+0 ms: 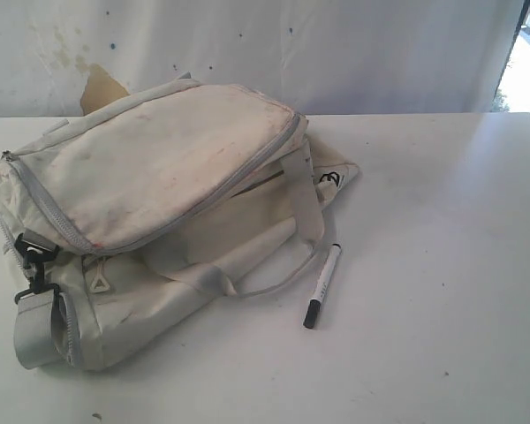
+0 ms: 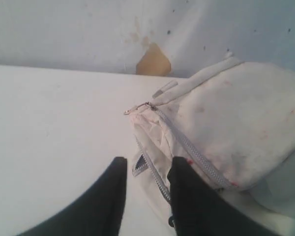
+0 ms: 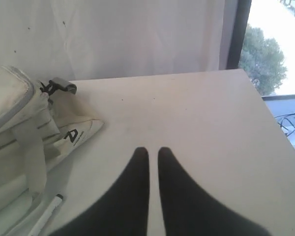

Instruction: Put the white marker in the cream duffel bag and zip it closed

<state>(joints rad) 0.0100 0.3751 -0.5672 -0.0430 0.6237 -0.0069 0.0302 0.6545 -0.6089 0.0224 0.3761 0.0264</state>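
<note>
Right pincer [image 3: 152,152] first: its two dark fingers are pressed almost together with only a thin slit between them, gripping nothing, hanging over bare counter [image 1: 442,221]. Out from there, the white marker [image 1: 322,285] is off to the bag side of that pincer, well clear of the fingers, and the right wrist view catches just one end of it at the frame's edge. In the exterior view it lies flat on the counter, on the right-hand side of the cream duffel bag [image 1: 159,177], just beside the loop of the bag's carry strap [image 1: 274,287]. Its long axis runs near-to-far with a slight lean, black cap at the near end. That puts it on the right arm's side, so the right looks the nearer one for the pick, and the fingers would want to close across the barrel, not along it. Over to the left pincer [image 2: 148,164]: partly open, empty, poised at the bag's end with the grey zipper [image 2: 196,155] running away beyond its fingers. Whether that zipper is fully shut is hard to call from here. The marker is not yet in the bag.
</note>
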